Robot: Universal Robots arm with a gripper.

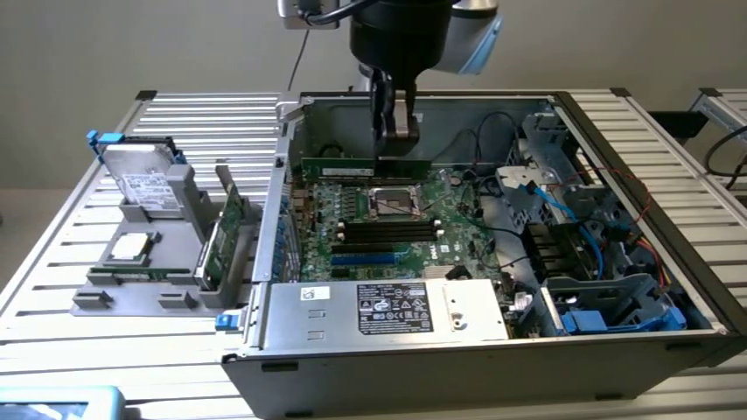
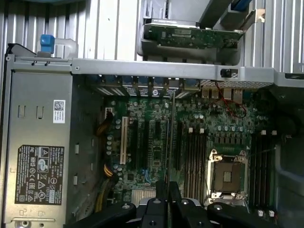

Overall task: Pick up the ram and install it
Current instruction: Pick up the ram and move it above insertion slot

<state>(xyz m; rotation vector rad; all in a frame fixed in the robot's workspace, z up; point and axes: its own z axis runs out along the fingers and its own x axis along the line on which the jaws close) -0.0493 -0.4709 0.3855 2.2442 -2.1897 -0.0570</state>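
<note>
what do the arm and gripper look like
The arm ends in a fat black cylinder with a pale blue-grey cap beside it. A black cable loops near a silver bracket at its top. The gripper is dark and narrow, with slim black fingers.

Arm [image 1: 403, 35] cropped at the exterior view's top edge; power-supply label [image 1: 394, 308] print illegibly small

Room is free around the black gripper [image 1: 397, 144] above the green motherboard [image 1: 453, 229]; a silver power supply box [image 1: 386, 308] and tangled blue cables [image 1: 544, 198] crowd the grey metal case [image 1: 467, 372].
</note>
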